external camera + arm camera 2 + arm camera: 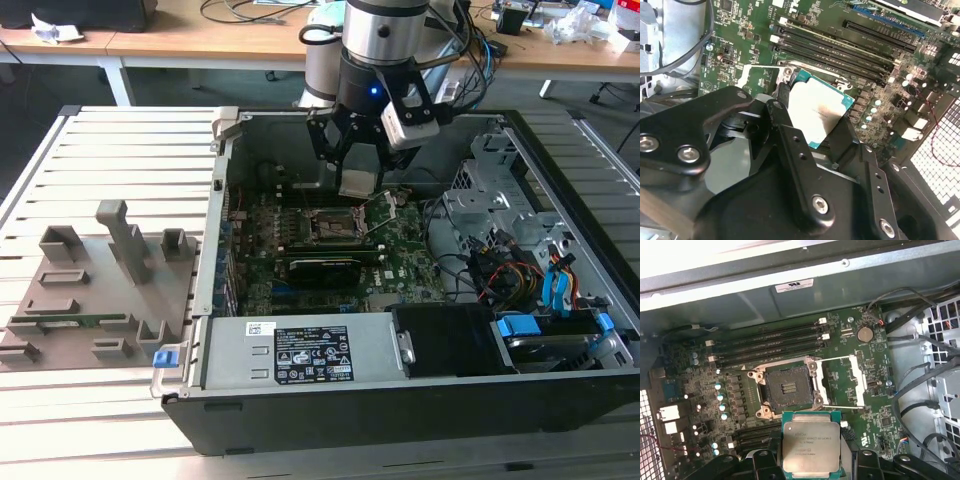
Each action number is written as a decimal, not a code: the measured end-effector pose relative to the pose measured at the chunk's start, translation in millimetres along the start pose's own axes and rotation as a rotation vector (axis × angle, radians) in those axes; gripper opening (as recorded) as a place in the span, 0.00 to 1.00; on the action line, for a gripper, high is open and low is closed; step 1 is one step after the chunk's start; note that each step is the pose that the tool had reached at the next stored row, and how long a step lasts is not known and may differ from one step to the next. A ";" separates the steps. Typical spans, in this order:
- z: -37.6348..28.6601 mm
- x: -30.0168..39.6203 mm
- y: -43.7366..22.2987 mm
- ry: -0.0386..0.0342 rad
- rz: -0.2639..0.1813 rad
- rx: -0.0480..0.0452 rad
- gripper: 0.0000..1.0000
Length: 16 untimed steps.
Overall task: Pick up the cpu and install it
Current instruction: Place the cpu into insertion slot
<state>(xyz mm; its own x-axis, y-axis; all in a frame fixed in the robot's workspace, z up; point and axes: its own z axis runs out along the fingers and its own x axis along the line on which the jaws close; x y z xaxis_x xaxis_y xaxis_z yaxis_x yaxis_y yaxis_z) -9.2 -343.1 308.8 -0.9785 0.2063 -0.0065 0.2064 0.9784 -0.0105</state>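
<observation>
CPU (pixel 811 447) clamped at two opposite edges between the black fingers (pixel 790 150) of the gripper (pixel 811 462), pale metal lid facing up, green rim visible around it in both wrist views. Held level in the air inside the open computer case (pixel 300 410), above the motherboard (pixel 405 265) and not seated in anything. Close to the CPU socket (pixel 789 388), but off to one side of it rather than squarely over it, as seen in the first wrist view. Socket uncovered, dark contact field exposed, metal load frame (pixel 845 382) swung open beside it. Row of long memory slots (pixel 770 342) along the far side of the socket; round coin cell (pixel 866 333) farther across the board. In the exterior view, arm reaching down into the case from above, CPU just under the fingers and just beyond the socket. Grey fixture plate (pixel 90 290) with upright blocks on the slatted table (pixel 120 150), at the exterior view's left of the case, well apart from the gripper. Drive cage (pixel 530 270) with coloured cables at the exterior view's right, inside the case.
</observation>
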 end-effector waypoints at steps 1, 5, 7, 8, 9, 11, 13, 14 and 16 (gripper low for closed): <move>0.0 0.0 0.0 0.0000 0.009 0.0004 0.55; 0.0 0.0 0.0 0.0006 0.071 0.0014 0.55; 0.0 0.0 0.0 0.0011 0.129 0.0021 0.55; 0.0 0.0 0.0 0.0013 0.149 0.0023 0.55; 0.0 0.0 0.0 0.0015 0.170 0.0025 0.55; 0.0 0.0 0.1 -0.0002 0.210 0.0100 0.55; 0.1 -0.1 0.0 -0.0047 0.231 0.0247 0.55; 0.0 -0.1 0.0 -0.0047 0.240 0.0255 0.55; 0.1 0.0 0.0 -0.0041 0.268 0.0259 0.55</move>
<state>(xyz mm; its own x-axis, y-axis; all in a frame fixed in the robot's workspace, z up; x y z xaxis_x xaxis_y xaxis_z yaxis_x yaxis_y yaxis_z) -9.2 -343.1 308.7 -0.8887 0.4581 -0.0166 0.4584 0.8881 -0.0334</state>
